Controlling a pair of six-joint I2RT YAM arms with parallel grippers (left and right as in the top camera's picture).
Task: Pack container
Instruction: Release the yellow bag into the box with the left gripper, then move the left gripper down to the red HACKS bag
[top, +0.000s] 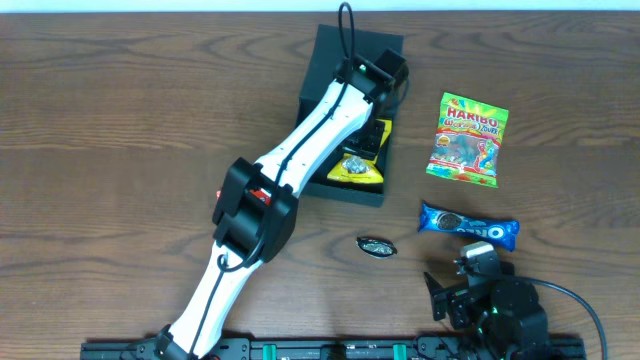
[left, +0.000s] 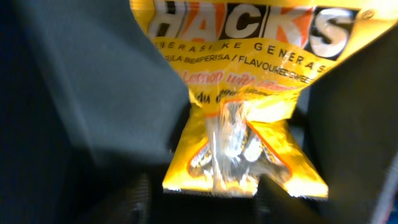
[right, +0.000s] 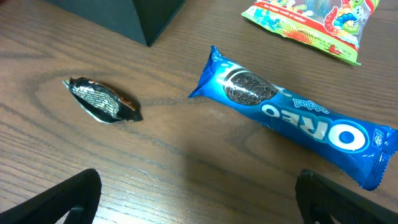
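My left gripper (left: 239, 121) was letting go of the yellow packet (left: 249, 74), down inside the box (top: 325, 60) at the top middle, so the packet would end up in there. My right gripper (right: 199, 199) waited at the bottom right, fingers wide apart, near the Oreo (right: 298, 112), maybe my next pick.
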